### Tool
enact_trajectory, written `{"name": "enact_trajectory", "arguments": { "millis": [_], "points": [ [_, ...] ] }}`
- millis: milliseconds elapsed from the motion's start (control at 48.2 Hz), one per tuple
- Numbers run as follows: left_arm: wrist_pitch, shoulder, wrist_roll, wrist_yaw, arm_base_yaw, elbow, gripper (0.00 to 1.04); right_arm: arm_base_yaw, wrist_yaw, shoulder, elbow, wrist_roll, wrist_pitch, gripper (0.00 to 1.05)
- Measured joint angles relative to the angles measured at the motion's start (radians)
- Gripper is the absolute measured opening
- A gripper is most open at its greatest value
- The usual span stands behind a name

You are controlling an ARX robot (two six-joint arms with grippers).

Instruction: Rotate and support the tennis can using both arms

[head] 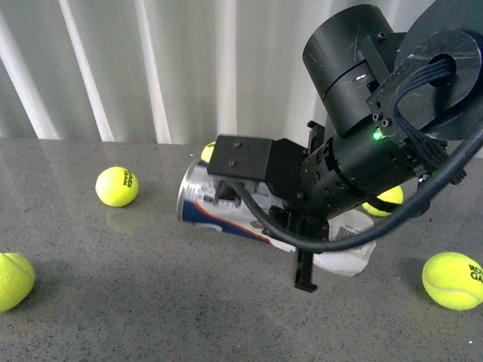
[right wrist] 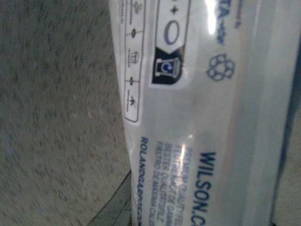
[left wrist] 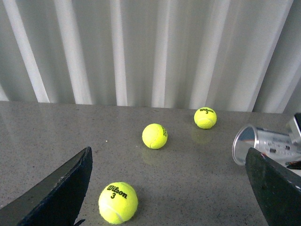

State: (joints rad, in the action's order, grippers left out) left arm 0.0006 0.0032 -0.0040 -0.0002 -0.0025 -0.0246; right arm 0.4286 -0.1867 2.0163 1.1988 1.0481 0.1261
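Note:
The tennis can [head: 202, 202] lies on its side across the grey table, with its silver end toward the left. My right gripper [head: 308, 207] is shut on the can's middle, one black finger [head: 305, 271] reaching down in front of it. In the right wrist view the white label [right wrist: 202, 117] with blue "WILSON" print fills the middle and right of the frame. My left gripper [left wrist: 168, 155] is open with nothing between its fingers, and it points at the table. The can's round end [left wrist: 247, 143] lies just beyond its finger [left wrist: 275, 188]. The left arm is out of the front view.
Yellow tennis balls lie scattered on the table: one at the left [head: 117, 186], one at the near left edge [head: 13, 280], one at the right [head: 453, 280], one behind the arm [head: 386, 200]. Three balls [left wrist: 118, 202] [left wrist: 154, 136] [left wrist: 205, 117] lie before the left gripper. A white ribbed wall [head: 113, 68] stands behind.

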Motion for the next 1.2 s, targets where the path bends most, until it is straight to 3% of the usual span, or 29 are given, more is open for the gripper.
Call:
{"name": "enact_trajectory", "arguments": {
  "millis": [83, 207, 373, 705, 809, 1203],
  "points": [
    [0.000, 0.000, 0.000, 0.000, 0.000, 0.000, 0.98, -0.001, 0.051, 0.034, 0.014, 0.263, 0.000, 0.18],
    [0.000, 0.000, 0.000, 0.000, 0.000, 0.000, 0.98, 0.000, 0.051, 0.087, 0.045, 0.421, 0.002, 0.15],
    [0.000, 0.000, 0.000, 0.000, 0.000, 0.000, 0.98, 0.016, 0.025, 0.161, 0.111, 0.452, 0.002, 0.11],
    [0.000, 0.000, 0.000, 0.000, 0.000, 0.000, 0.98, 0.068, 0.004, 0.249, 0.181, 0.371, -0.024, 0.06],
    [0.000, 0.000, 0.000, 0.000, 0.000, 0.000, 0.98, 0.068, -0.009, 0.249, 0.170, 0.349, -0.027, 0.25],
    [0.000, 0.000, 0.000, 0.000, 0.000, 0.000, 0.98, 0.054, -0.069, 0.211, 0.082, 0.254, -0.042, 0.80]
  ]
}}
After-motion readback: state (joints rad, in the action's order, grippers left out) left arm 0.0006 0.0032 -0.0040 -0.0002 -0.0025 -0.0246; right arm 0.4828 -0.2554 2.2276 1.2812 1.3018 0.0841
